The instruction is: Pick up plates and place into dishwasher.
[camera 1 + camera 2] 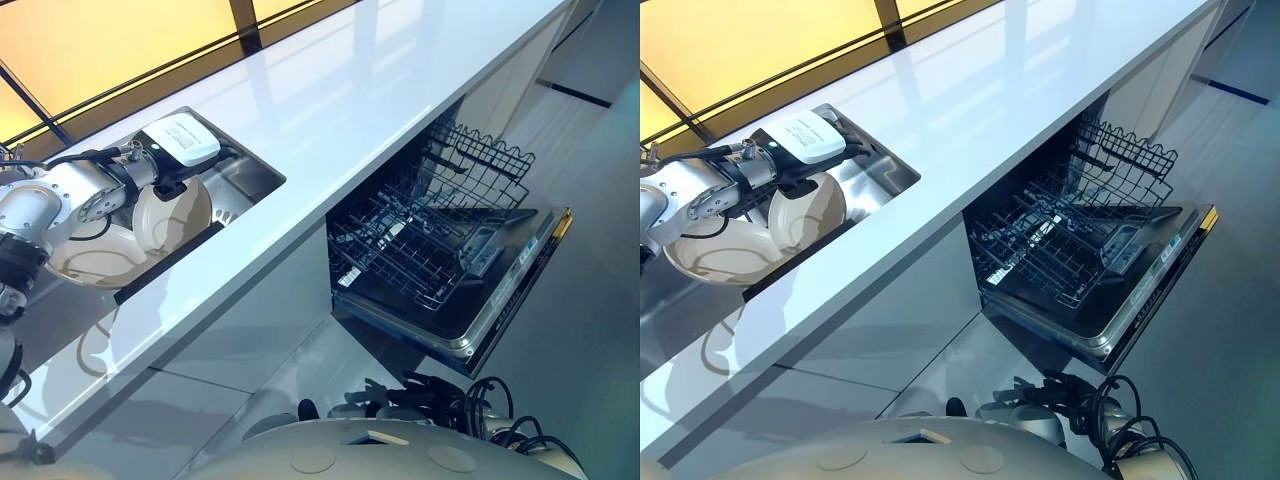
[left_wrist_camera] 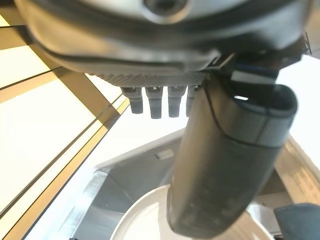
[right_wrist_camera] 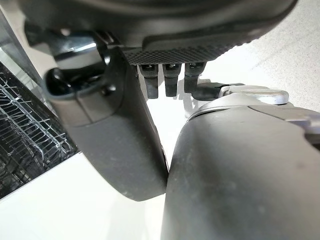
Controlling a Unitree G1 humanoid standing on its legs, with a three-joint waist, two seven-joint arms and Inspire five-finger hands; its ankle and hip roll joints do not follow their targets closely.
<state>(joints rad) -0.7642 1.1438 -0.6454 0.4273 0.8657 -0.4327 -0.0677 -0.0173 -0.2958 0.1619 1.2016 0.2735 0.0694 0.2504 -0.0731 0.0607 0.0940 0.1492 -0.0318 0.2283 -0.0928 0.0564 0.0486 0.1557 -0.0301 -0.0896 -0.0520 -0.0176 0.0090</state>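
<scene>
The left hand (image 1: 170, 185) reaches into the recessed steel sink (image 1: 250, 175) at a cream round plate (image 1: 175, 215) propped on edge above a larger cream plate (image 1: 95, 255); its fingers are hidden from the head cameras. The left wrist view shows its thumb (image 2: 225, 165) over a plate rim, the grip unclear. Well to the right, the open dishwasher's black wire rack (image 1: 430, 240) is pulled out; the right hand (image 3: 120, 130) hangs with relaxed fingers.

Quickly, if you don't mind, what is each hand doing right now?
Left hand: over the sink, at the upright plate; whether it grips cannot be told.
Right hand: down low, near the open dishwasher, holding nothing; open.
</scene>
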